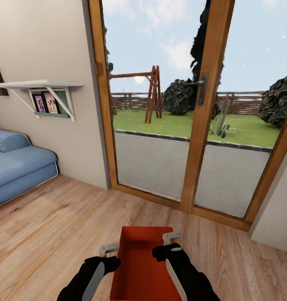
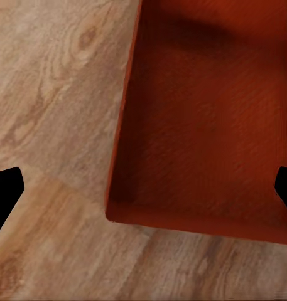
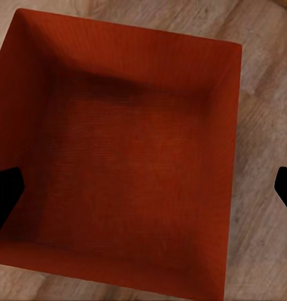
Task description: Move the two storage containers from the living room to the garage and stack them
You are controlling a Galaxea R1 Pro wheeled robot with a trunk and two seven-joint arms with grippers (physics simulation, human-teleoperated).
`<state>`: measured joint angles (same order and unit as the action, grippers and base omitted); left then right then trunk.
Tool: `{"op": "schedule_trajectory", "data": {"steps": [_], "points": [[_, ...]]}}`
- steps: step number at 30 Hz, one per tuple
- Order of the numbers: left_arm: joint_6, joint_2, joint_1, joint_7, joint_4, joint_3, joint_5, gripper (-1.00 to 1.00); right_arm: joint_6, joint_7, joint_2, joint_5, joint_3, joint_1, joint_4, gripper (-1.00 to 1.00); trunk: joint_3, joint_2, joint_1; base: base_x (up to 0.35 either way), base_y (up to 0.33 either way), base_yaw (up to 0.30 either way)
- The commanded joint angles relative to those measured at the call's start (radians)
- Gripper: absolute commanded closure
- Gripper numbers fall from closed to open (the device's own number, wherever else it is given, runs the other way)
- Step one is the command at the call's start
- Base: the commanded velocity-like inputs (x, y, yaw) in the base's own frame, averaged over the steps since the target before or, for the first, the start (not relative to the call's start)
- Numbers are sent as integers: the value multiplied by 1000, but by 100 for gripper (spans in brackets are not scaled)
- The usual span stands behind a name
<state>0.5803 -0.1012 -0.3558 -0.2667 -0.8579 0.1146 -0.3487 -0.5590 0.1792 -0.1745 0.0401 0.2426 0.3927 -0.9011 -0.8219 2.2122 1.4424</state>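
Right gripper (image 1: 172, 243), spread and unladen, hangs over the storage container's (image 1: 143, 263) right wall, left gripper (image 1: 108, 253) likewise spread beside its left wall; we judge its long axis points toward the glass doors (image 1: 202, 125).

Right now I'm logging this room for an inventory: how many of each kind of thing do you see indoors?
Orange-red storage container: 1
Blue sofa: 1
White wall shelf: 1
Wood-framed glass doors: 1 set
Framed pictures under the shelf: 2
Total: 6
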Motion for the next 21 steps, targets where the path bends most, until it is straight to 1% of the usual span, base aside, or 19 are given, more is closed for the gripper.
{"op": "schedule_trajectory", "data": {"steps": [1,4,8,9,12,14,19,21], "points": [[0,-3,-3,0,4,12,0,-100,0,0,0,0,0,0,-1,-100,0,0,0,0,0,4],[-2,-11,-8,0,14,27,0,-100,-1,0,0,1,-1,0,-8,-100,0,0,0,0,0,2],[-3,-17,-11,-1,15,33,-2,-100,-2,-2,1,6,-2,0,-24,-100,0,0,0,0,0,0],[-3,-18,-22,-1,21,33,-6,-100,-2,-3,16,6,-6,0,-41,-100,0,0,0,0,0,0],[-1,-18,-48,-1,39,34,-6,-100,-2,-4,36,7,-11,0,-56,-100,0,0,0,0,0,0],[1,-19,-60,-1,52,34,-5,-100,-1,-5,43,8,-12,-1,-60,-100,0,0,0,0,0,0],[2,-20,-82,-3,66,34,-2,-100,8,-14,50,8,-13,-4,-62,-100,0,0,0,0,0,0],[2,-20,-85,-3,67,34,-1,-100,10,-32,58,8,-14,-5,-61,-100,0,0,0,0,0,0]]}}
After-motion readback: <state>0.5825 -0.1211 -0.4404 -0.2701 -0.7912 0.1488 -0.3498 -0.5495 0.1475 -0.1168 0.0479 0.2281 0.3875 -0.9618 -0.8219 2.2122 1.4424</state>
